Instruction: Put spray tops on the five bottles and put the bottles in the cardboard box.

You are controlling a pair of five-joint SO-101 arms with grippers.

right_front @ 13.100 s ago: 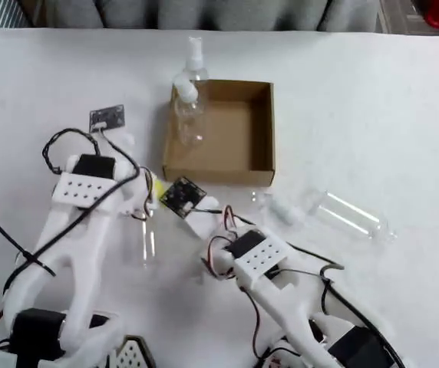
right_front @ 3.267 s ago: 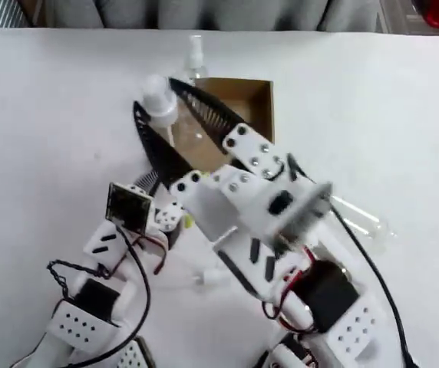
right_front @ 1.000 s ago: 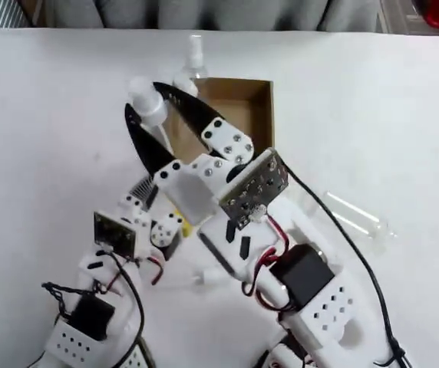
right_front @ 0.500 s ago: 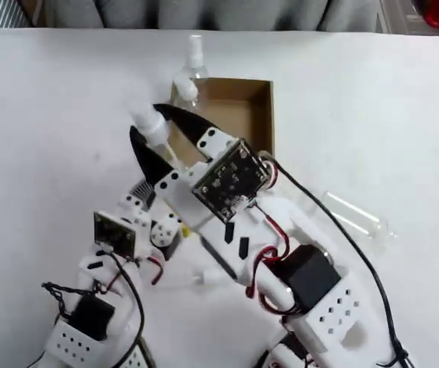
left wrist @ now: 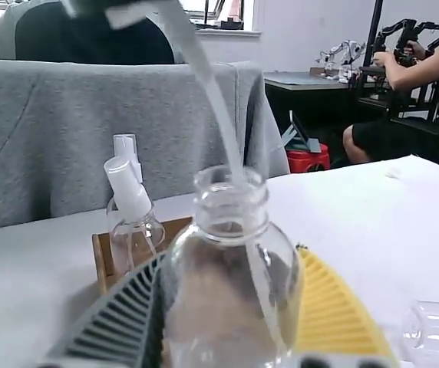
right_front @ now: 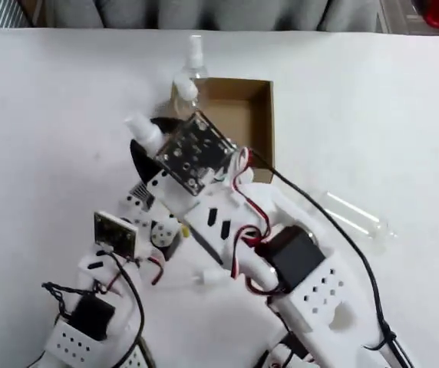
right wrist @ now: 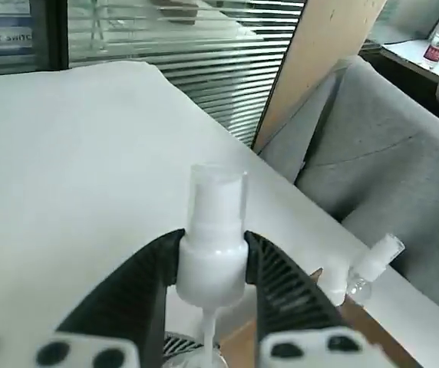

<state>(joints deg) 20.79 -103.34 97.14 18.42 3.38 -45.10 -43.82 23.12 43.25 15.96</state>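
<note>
The likeliest slip is at the neck. The right gripper [right wrist: 213, 257] brings the spray top [right wrist: 216, 201] in so that its dip tube [left wrist: 218, 107] enters at a slant. Pressed down before it lines up, the collar could catch the rim and seat crooked, or the tube could kink and lever the bottle [left wrist: 231, 230] askew. The right jaws are closed firmly on the top's collar, nozzle up, with the tube already through the mouth. The left gripper [left wrist: 231, 322] is clamped round the bottle's body, holding it upright just off the near-left corner of the cardboard box [right_front: 239, 115]. One capped bottle [right_front: 185, 90] sits in the box's far-left corner, and a second capped bottle [right_front: 195, 54] stands just behind that wall. An uncapped bottle [right_front: 354, 215] lies on the table [right_front: 373, 92] right of the box, well apart. A loose top [right_front: 208, 277] lies on the box's near side, towards the arms.
</note>
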